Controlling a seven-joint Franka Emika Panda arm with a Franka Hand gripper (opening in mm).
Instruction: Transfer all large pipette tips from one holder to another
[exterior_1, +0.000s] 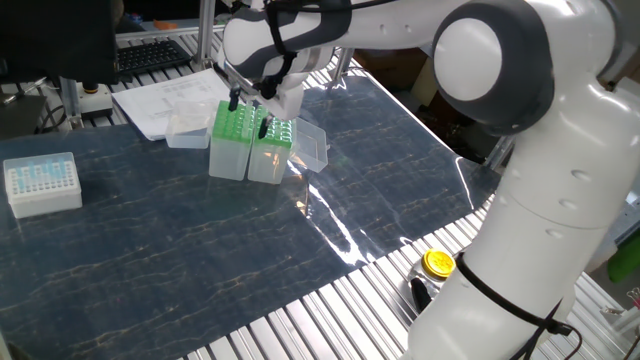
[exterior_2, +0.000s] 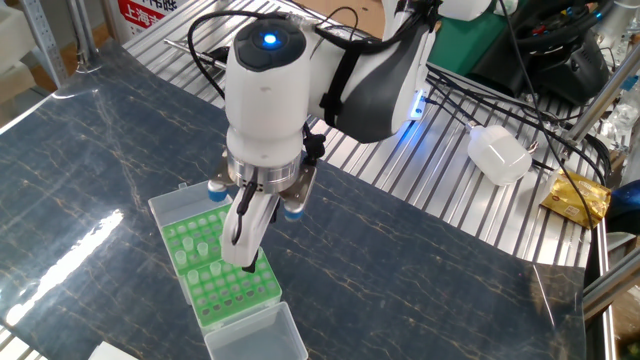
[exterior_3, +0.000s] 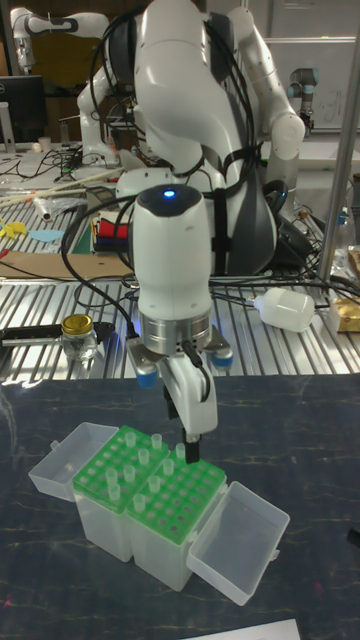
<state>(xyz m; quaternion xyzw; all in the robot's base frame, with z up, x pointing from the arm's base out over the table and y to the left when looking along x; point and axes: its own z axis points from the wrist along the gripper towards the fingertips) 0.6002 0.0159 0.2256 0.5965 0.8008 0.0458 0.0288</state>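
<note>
Mid-transfer, by the look of it: gripper (exterior_3: 190, 443) poised over the twin green racks (exterior_3: 150, 478) on the counter (exterior_2: 90, 190) — large pipette tips (exterior_3: 128, 468) standing there. Jaws wide open. Next: careful vertical alignment with one hole.

The hand (exterior_3: 192, 440) hangs low over the two green racks (exterior_3: 150, 482), its fingers just above the standing large pipette tips (exterior_3: 128, 470). Open clear lids (exterior_3: 237, 540) flank the racks on both outer sides (each juts outward). The dark counter (exterior_1: 200, 260) in front lies open; a white tip box (exterior_1: 42, 183) stands well apart.
</note>
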